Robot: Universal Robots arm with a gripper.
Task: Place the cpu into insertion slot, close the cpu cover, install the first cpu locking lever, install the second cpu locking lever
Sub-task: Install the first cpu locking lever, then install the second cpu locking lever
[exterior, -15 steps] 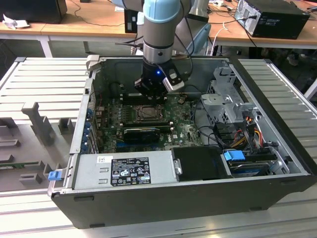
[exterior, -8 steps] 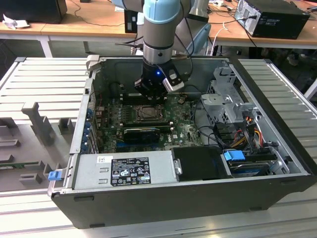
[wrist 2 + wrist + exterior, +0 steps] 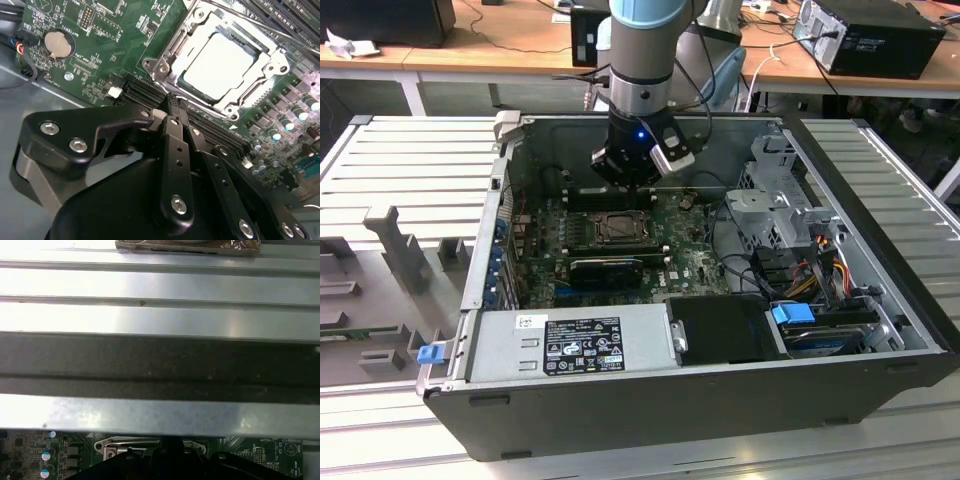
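Cpu (image 3: 220, 65): flat square chip, pale face, lying level inside the insertion slot (image 3: 172, 47) on the green board. Cpu cover (image 3: 270, 62): grey metal frame with square window, lying down flat around the chip, its face showing through.

The carrying surface is a ribbed grey metal worktable (image 3: 410, 160) built from parallel grooved profiles. An open dark grey computer case (image 3: 650, 410) lies flat on its side across the middle of the worktable, its open face turned upward. Near the worktable edge at the exterior view's left sit several grey block-shaped fixtures (image 3: 400, 250), close beside the case. In the first wrist view, the same grooved profiles (image 3: 160, 285) run as bright horizontal bands beyond the case wall (image 3: 160, 365).
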